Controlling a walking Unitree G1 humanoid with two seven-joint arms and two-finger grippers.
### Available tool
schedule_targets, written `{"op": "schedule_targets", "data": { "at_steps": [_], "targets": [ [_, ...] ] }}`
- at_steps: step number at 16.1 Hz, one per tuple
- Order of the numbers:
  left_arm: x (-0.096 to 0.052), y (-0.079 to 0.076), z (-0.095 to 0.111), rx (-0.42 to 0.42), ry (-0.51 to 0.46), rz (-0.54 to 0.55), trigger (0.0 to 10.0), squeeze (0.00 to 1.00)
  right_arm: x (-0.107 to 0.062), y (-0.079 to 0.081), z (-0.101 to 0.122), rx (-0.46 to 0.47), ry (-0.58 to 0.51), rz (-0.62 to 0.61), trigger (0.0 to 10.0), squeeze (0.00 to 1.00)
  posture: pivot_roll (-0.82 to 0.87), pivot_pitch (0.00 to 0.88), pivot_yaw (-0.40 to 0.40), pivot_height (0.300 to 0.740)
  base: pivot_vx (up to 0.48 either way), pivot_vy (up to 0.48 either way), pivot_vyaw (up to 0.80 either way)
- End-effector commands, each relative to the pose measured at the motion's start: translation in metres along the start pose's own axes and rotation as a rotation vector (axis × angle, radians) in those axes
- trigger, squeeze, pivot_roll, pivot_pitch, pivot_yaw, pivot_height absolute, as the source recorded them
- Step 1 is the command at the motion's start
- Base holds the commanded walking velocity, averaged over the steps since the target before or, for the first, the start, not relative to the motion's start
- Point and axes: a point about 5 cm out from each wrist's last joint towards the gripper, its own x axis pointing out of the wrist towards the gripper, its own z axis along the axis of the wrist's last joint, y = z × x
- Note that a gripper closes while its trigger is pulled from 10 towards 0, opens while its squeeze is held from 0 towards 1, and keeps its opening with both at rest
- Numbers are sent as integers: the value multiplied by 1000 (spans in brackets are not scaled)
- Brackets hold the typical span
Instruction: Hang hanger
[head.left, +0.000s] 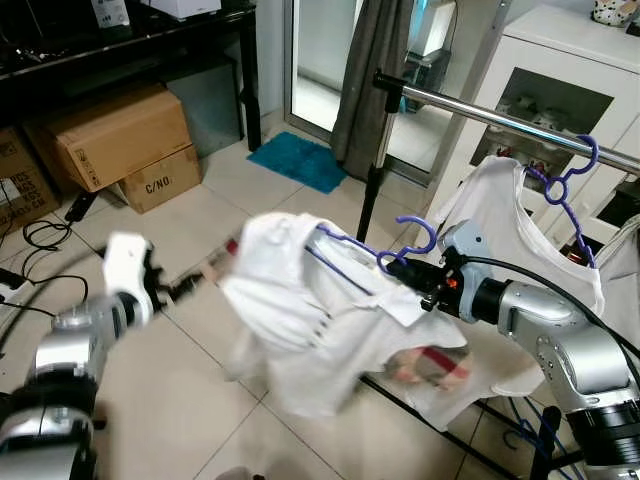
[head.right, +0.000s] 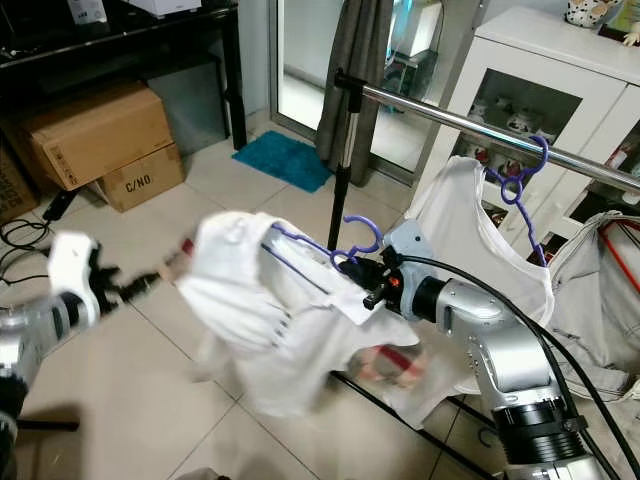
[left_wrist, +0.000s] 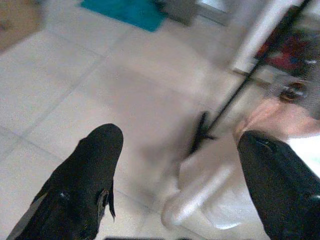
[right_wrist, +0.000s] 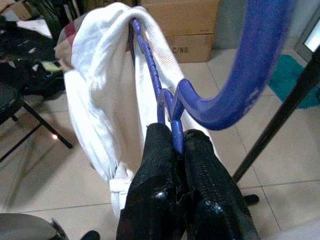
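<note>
Holding a purple hanger (right_wrist: 172, 107) by its neck, the right gripper (right_wrist: 173, 150) has both black fingers pinched shut on the plastic, just below the hook. A white shirt (head.left: 300, 300) is draped on the hanger; it looks blurred, so prob. swinging. Hanger and shirt sit in mid-air, low and to the robot's left of the metal rail (head.left: 500, 118), well below it. Hook points up, not yet over the rail.

Left gripper (left_wrist: 180, 160) is out to the robot's left over the tiled floor (head.left: 200, 220), fingers spread wide, holding nothing; it's near the shirt's far sleeve w/o touching, as far as can be seen.

Already on the rail: a second purple hanger (head.left: 565, 185) carrying another white shirt (head.left: 500, 210). The held shirt's own plaid sleeve droops near the rack's lower bar. Cardboard boxes (head.left: 120, 140), a teal mat (head.left: 298, 160) and a white cabinet (head.left: 560, 70) stand behind.

Risks, as judged:
- Shirt sits lopsided and is swaying; a fast lift could slide it off the hanger.
- Grip is on a thin neck, so the hanger may twist between the fingers and the hook miss the rail.
- Hook or sleeve could snag the hung shirt or knock its hanger.
- Loose fabric may catch the rack's upright (head.left: 375, 170) on the way up.
</note>
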Motion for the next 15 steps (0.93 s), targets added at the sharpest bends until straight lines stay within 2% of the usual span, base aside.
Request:
{"op": "schedule_targets", "data": {
  "at_steps": [1,2,3,4,5,6,7,8,9,10,11,12,14,15],
  "targets": [
    [-4,-8,16,45,-68,-121,10000,1000,2,-3,6,-35,-11,-26,0,0,-133,0,-47,740,0,0,0],
    [-8,-15,18,70,-97,-229,10000,1000,5,-3,5,-47,-4,-40,0,0,-132,0,-47,740,0,0,0],
    [-10,-18,18,67,-96,-265,10000,1000,6,-3,5,-50,-4,-45,0,0,-133,0,-47,740,0,0,0],
    [-17,-20,7,174,17,-333,10000,1000,9,-1,8,-41,-22,-43,0,0,-134,0,-43,740,0,0,0],
    [-18,-16,1,312,100,-305,10000,1000,10,1,8,-48,-20,-40,0,0,-135,0,-44,740,0,0,0],
    [-18,-13,0,422,134,-267,10000,1000,10,1,7,-49,-19,-38,0,0,-135,0,-44,740,0,0,0],
    [-16,-5,9,549,124,-147,10000,1000,10,2,7,-51,-17,-36,0,0,-131,0,-46,740,0,0,0],
    [-11,-7,27,565,18,-81,10000,1000,11,3,7,-53,-17,-36,0,0,-131,0,-48,740,0,0,0],
    [-5,-24,50,513,-159,-129,10000,1000,13,3,8,-55,-19,-34,0,0,-131,0,-49,740,0,0,0],
    [0,-42,63,457,-274,-207,10000,1000,14,4,11,-56,-29,-32,0,0,-133,0,-49,740,0,0,0],
    [3,-51,65,443,-298,-248,10000,1000,15,5,13,-52,-39,-30,0,0,-134,0,-48,740,0,0,0],
    [15,-75,60,428,-274,-373,10000,1000,16,7,17,-49,-55,-21,0,0,-139,0,-42,740,0,0,0],
    [25,-91,58,420,-288,-430,10000,690,17,9,19,-50,-62,-16,0,0,-142,0,-40,740,0,0,0],
    [33,-99,62,410,-305,-435,10000,0,18,11,19,-49,-66,-12,0,0,-146,0,-35,740,0,0,0]
  ]
}}
